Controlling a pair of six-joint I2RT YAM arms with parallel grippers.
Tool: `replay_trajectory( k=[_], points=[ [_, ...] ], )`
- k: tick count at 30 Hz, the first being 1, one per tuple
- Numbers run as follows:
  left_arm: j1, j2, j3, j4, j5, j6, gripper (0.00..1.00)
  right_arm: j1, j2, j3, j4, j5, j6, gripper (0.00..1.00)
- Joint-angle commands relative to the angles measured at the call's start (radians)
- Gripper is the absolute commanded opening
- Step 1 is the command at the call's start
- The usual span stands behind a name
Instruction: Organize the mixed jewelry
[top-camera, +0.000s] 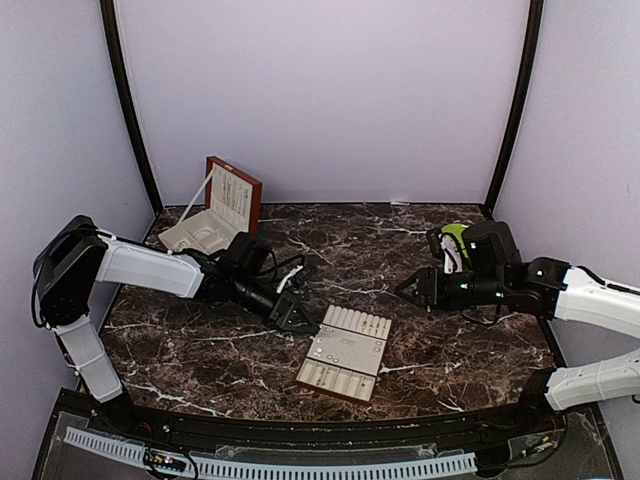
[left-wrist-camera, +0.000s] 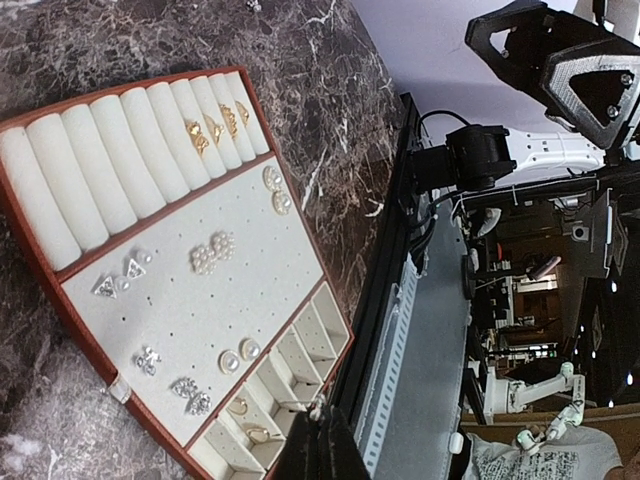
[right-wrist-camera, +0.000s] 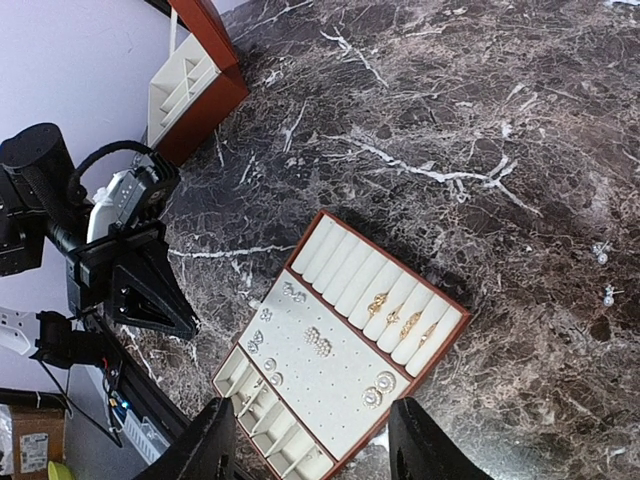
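Right gripper (right-wrist-camera: 310, 410) (nearest the lens in its own wrist view): two dark fingers (right-wrist-camera: 215, 440) spread apart with nothing between them, pointed toward the tray.

Table (top-camera: 430, 330): dark veined marble, bearing everything below.

Left gripper (top-camera: 297, 318): pinched shut to a point, just beside the tray's left edge. A small silvery piece shows at its tips.

Box (top-camera: 225, 205): red-brown, lid raised, at the back left, well apart from the work.

Tray (top-camera: 345, 350): cream insert in a brown frame, lying between the two arms. It has rolls at one end, a perforated field in the middle and small cells at the other end.

Jewelry (right-wrist-camera: 318, 340): mostly seated already (gold rings (right-wrist-camera: 400, 318) in the rolls, pale studs on the field, a few pieces in the cells).

Loose pieces (right-wrist-camera: 600, 250): two silvery specks on bare marble, right of the tray in the right wrist view, apart from it and from each other.

Hazards, as judged: each speck is far smaller than a finger pad and lies on slick stone, so closing jaws could flick it aside or miss it. A dropped piece would be hard to find against the veining. The tray looks light and unanchored, so a nudge from the left gripper could shift it and unseat the studs. Both arms converging on the tray risk a collision.
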Motion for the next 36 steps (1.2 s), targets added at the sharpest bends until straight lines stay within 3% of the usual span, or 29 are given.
replay_trajectory(
  k=[1, 36],
  points=[
    [0.026, 0.014, 0.040, -0.047, 0.076, 0.040, 0.00, -0.005, 0.000, -0.009, 0.036, 0.017, -0.005, 0.53],
    [0.059, 0.202, 0.172, -0.146, 0.123, 0.114, 0.00, -0.005, 0.050, 0.013, 0.028, 0.029, -0.021, 0.53]
  ],
)
